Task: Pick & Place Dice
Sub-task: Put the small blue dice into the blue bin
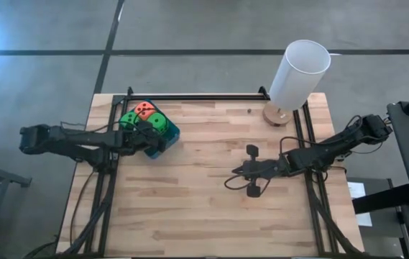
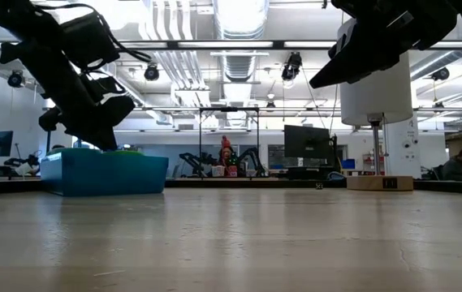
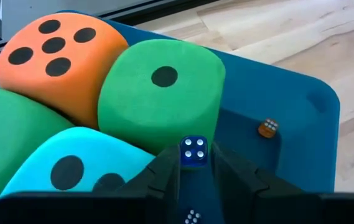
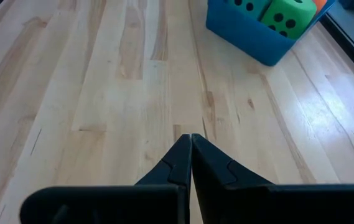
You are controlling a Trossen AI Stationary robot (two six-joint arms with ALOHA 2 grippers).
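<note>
Light wooden plank table (image 1: pixel 204 194) bears a blue tray (image 1: pixel 169 138) near one corner and a white-shaded lamp (image 1: pixel 297 75) opposite.

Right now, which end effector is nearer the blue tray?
Left. The left end effector is inside the blue tray, pinching a small blue die beside the foam dice. The right end effector hovers mid-table, well apart, shut and empty.

Grey concrete floor (image 1: pixel 39 43) with dark seams; ceiling strip lights (image 2: pixel 235 16); monitor (image 2: pixel 305 142) behind.
</note>
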